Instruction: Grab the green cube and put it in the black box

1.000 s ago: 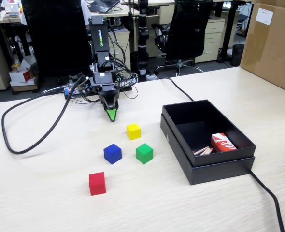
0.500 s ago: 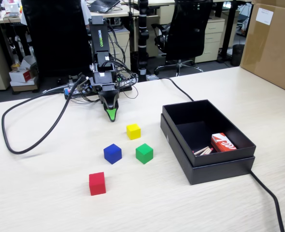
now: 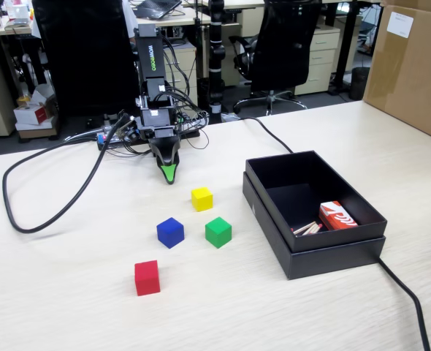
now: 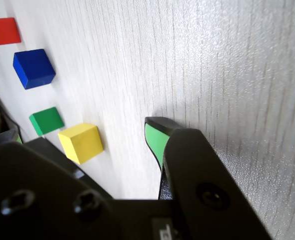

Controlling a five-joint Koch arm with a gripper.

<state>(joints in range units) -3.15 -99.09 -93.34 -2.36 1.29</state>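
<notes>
Plain-faced green cube [image 3: 218, 232], matte black box [image 3: 332, 252]

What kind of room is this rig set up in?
Most likely an open office doubling as a robotics bench: office chairs and drawer pedestals stand behind the light wood table, and a big brown carton sits at the table's right in the fixed view.

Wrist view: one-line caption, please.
Green-tipped gripper above pale wooden table; yellow cube, small green cube, blue, red beyond.
</notes>
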